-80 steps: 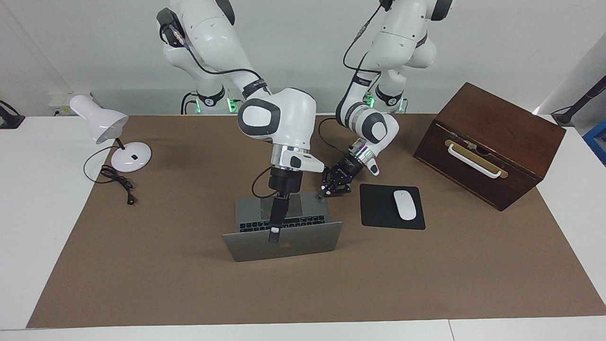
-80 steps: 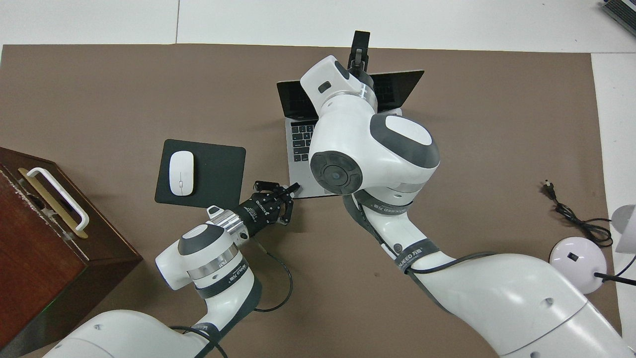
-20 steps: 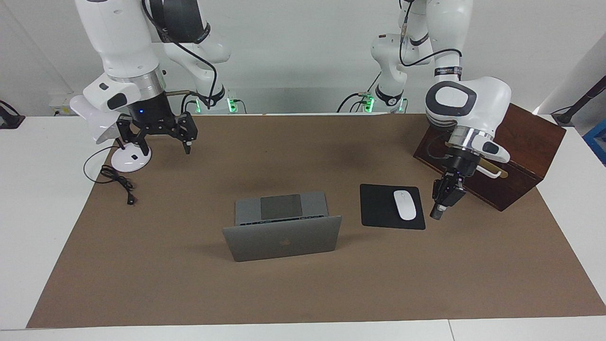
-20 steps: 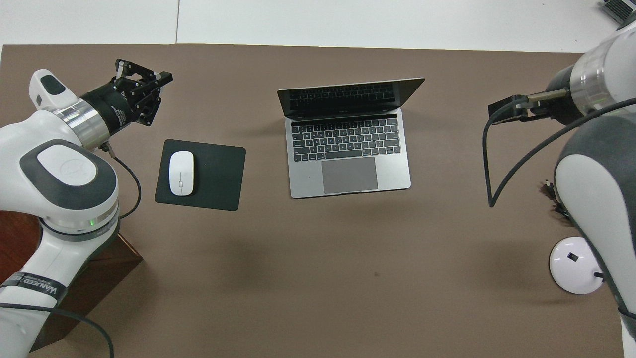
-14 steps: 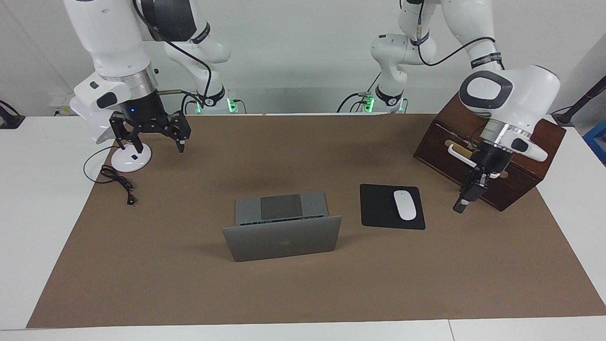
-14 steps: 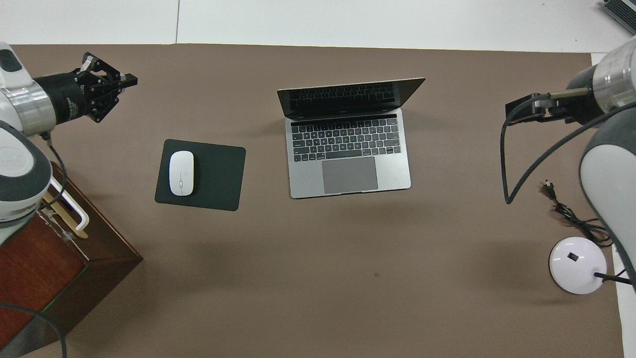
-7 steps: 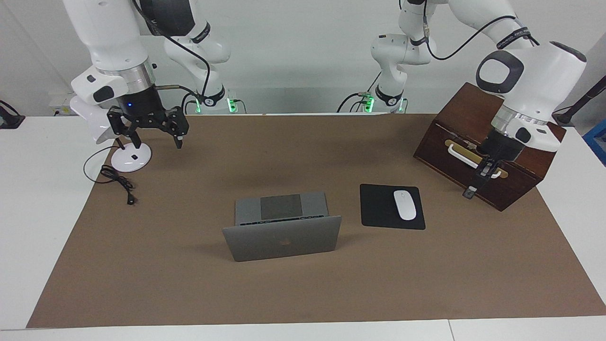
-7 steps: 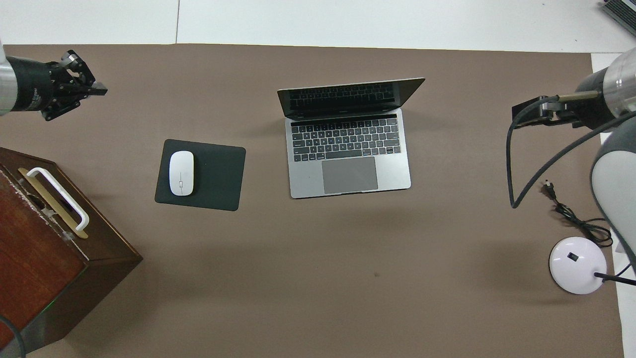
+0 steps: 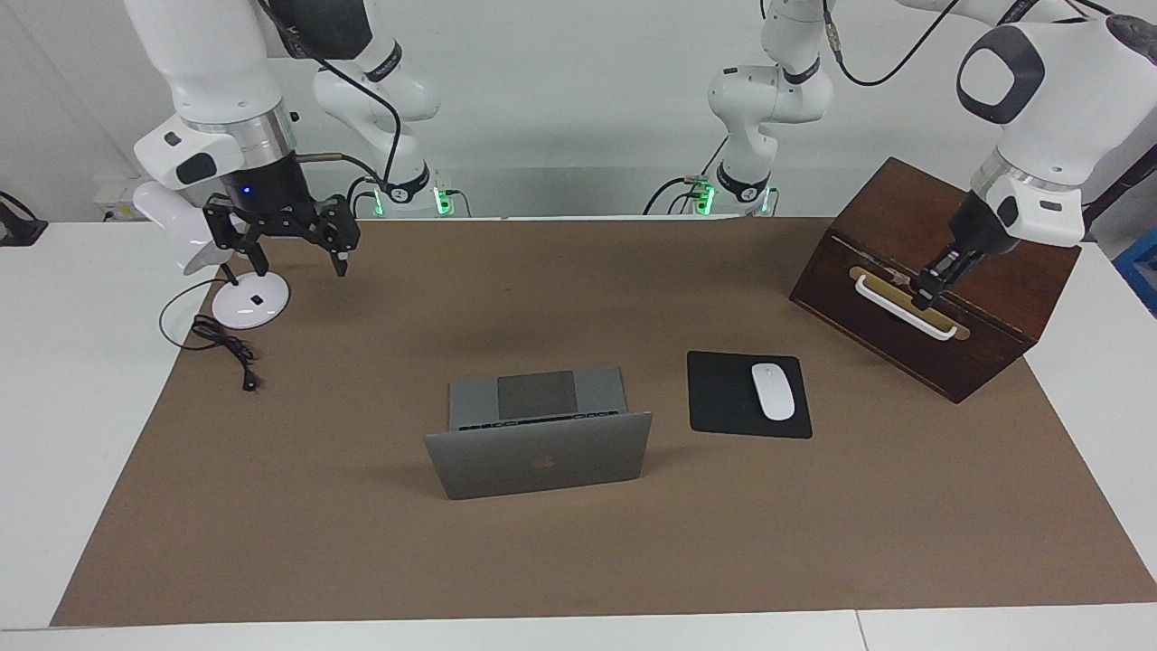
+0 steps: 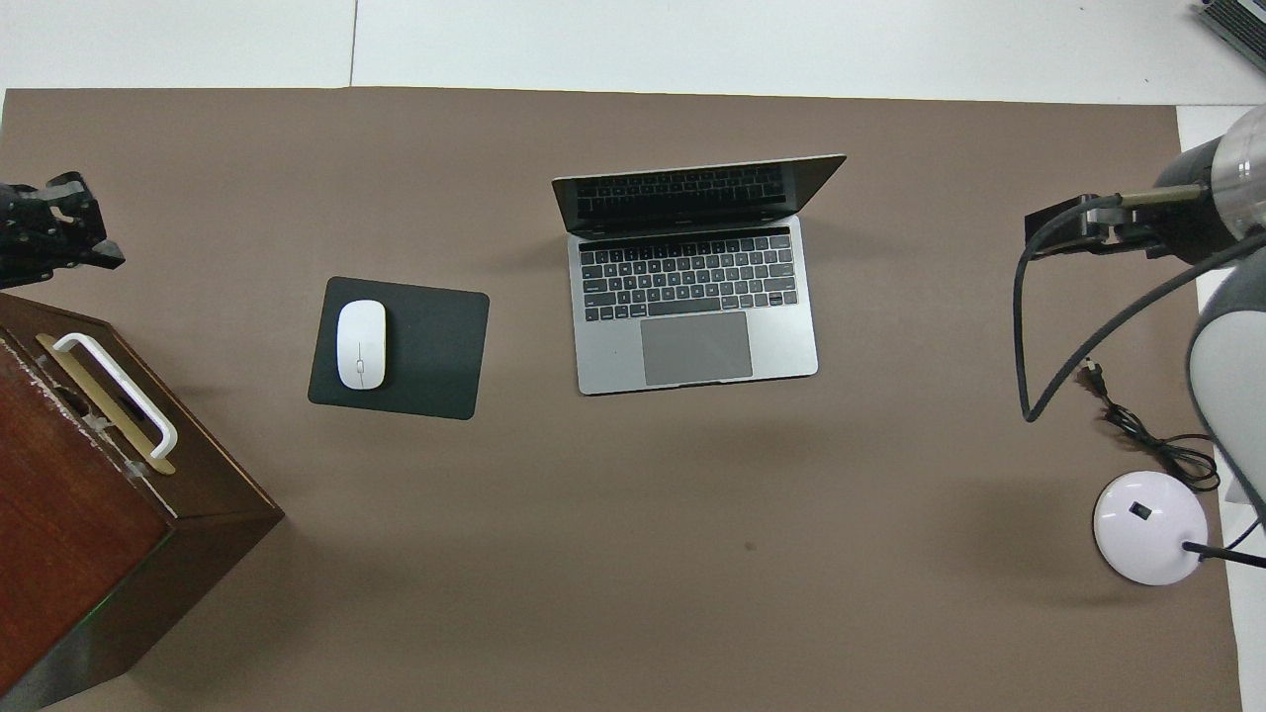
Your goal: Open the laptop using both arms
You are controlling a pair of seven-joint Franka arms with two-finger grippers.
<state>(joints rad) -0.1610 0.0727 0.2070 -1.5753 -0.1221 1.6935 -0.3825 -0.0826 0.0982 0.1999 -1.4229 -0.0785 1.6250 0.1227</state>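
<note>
The left gripper point(image 9: 926, 296) has climbed from low beside the laptop to the level of the wooden box's white handle point(image 9: 902, 306), at the right of the facing view; its fingertips are clenched together on nothing; in the overhead view it has slid almost out at the left edge. The right gripper point(image 9: 300, 263) has barely shifted lately, hanging over the brown mat beside the white lamp point(image 9: 201, 237), upper left of the facing view, jaws spread and empty. The laptop point(image 9: 540, 464) stays open at the middle of both frames, as before. The facing view shows its lid's back with the logo, and the trackpad and palm rest behind it; the overhead view shows keyboard, trackpad and dark screen; there the right gripper appears edge-on at the right, its spread hidden.
</note>
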